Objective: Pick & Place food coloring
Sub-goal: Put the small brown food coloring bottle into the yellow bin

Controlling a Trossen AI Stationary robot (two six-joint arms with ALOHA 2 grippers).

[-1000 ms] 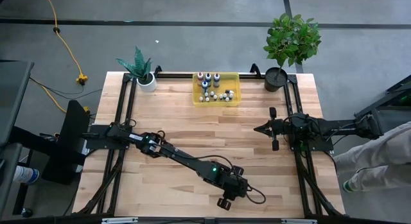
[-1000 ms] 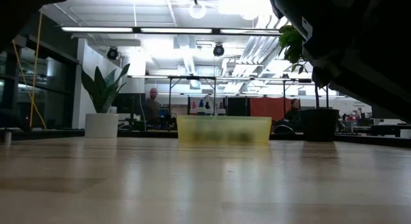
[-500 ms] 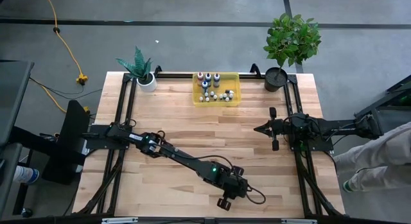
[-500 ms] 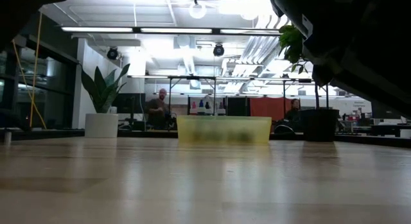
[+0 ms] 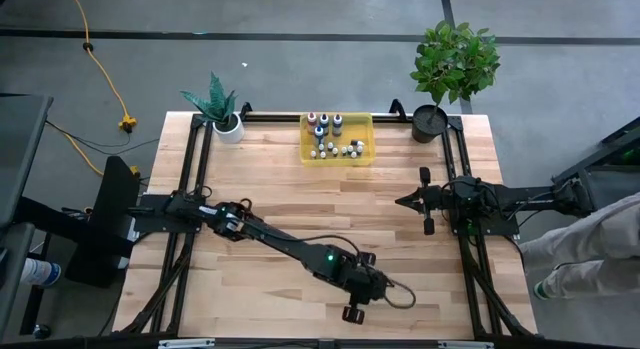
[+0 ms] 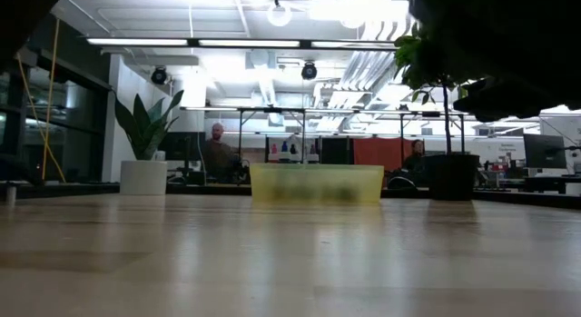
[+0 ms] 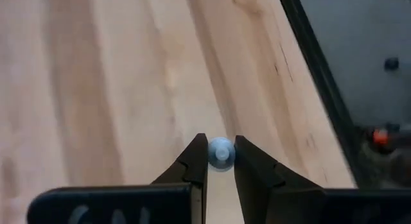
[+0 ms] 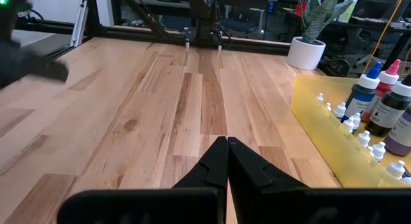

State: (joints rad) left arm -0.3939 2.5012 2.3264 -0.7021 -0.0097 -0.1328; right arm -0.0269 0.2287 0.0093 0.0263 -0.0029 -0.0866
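Observation:
One tiny food coloring bottle with a pale bluish-white cap sits between the fingertips of my left gripper, which is shut on it near the table's near edge. Only the bottle's round top shows. The other food coloring bottles stand in a translucent yellow tray at the table's far edge, also in the right wrist view. My right gripper waits shut at the table's right side. My left gripper pinches the small bottle at its cap between the tips of its two fingers. The fingers slant down from above. The fingers hide the bottle's body, but its base is clear of the table.
A small potted plant in a white pot stands at the far left corner. A bigger plant in a dark pot stands at the far right. Bare wood lies between the tray and my left gripper. A person's leg shows beyond the right edge.
My left arm has risen near the table's near edge. In the low view its dark bulk at the upper right has drawn upward.

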